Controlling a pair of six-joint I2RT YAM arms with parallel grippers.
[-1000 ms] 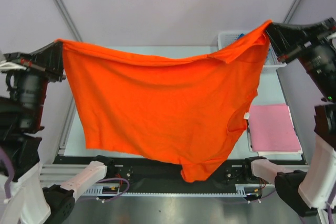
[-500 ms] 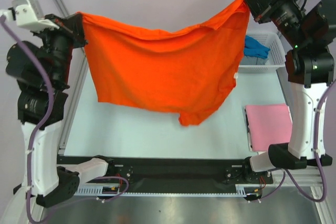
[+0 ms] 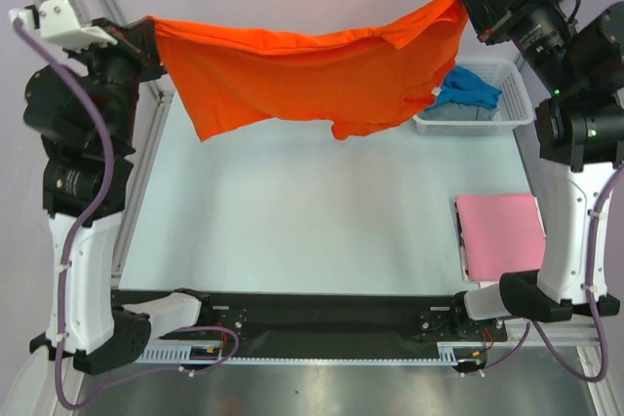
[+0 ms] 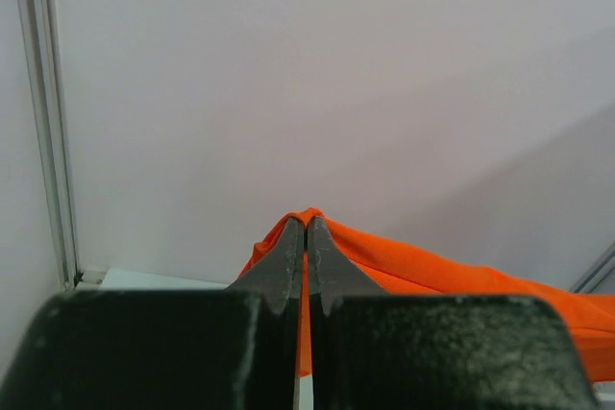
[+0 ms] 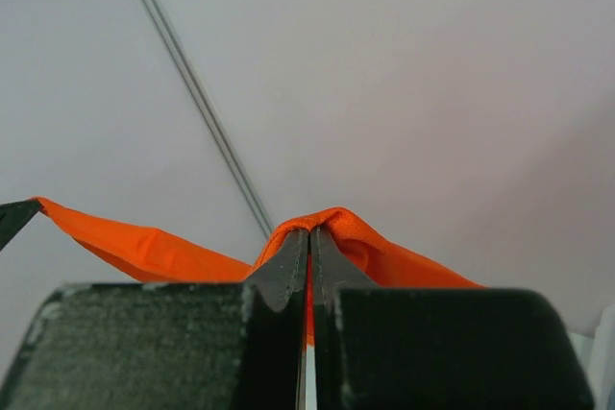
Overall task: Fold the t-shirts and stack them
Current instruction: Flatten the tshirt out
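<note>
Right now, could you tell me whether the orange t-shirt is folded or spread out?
Spread out: the orange t-shirt hangs stretched between the left gripper and right gripper, both pinching it.

No readable text, label, brand, number or sign appears in any view. The orange-red t-shirt [image 3: 292, 75] and the white mesh basket [image 3: 487, 125] carry no legible marking.

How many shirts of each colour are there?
Orange shirt: 1
Pink shirt: 1
Blue shirt: 1
Total: 3
</note>
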